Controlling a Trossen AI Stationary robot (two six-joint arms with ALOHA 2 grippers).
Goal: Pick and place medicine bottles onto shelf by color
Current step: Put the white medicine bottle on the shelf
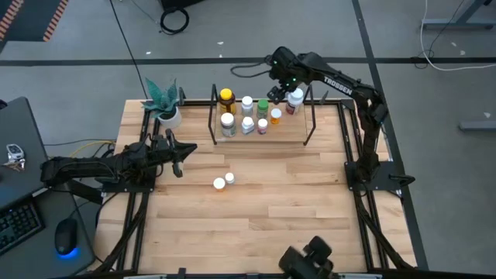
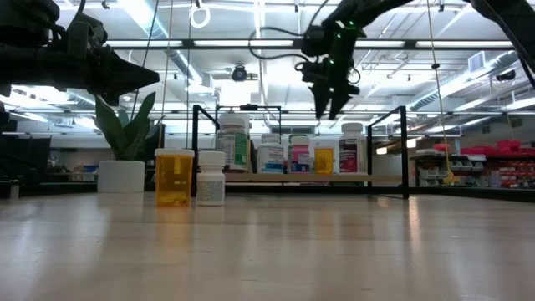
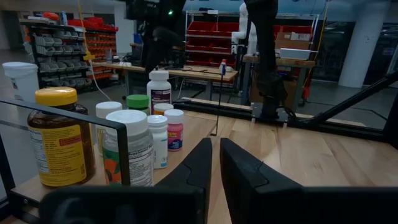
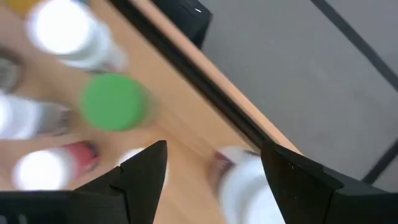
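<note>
Because the job is to sort bottles onto the rack by colour, most of them already stand in a loose cluster inside the shelf (image 1: 310, 132) along the tabletop's far edge: a yellow-capped amber bottle (image 1: 225, 98) at the rack's left end, a large white-capped bottle (image 1: 227, 124) just in front of it, then smaller white-capped ones, a green-capped bottle (image 1: 263, 107) and a pink-labelled bottle (image 3: 174, 129) toward the middle. The right gripper (image 1: 284, 87) hangs over the rack's right half with its fingers spread apart and nothing between them; in its own wrist view a white-capped bottle (image 4: 245, 186) sits directly below the gap, free of both fingers, so it looks either just set down or about to be taken, and I cannot tell which. The green cap lies off to one side of that gap, not under it. Two bottles remain outside the rack near the middle of the tabletop: an orange translucent bottle (image 2: 174, 177) and a small white bottle (image 2: 211, 178), standing just beside each other. The left gripper (image 1: 176, 159) waits near the left edge with its fingers pressed together and empty, close to the potted plant (image 1: 164, 105) at the far-left corner, and well apart from that pair, which likely comes next.
</note>
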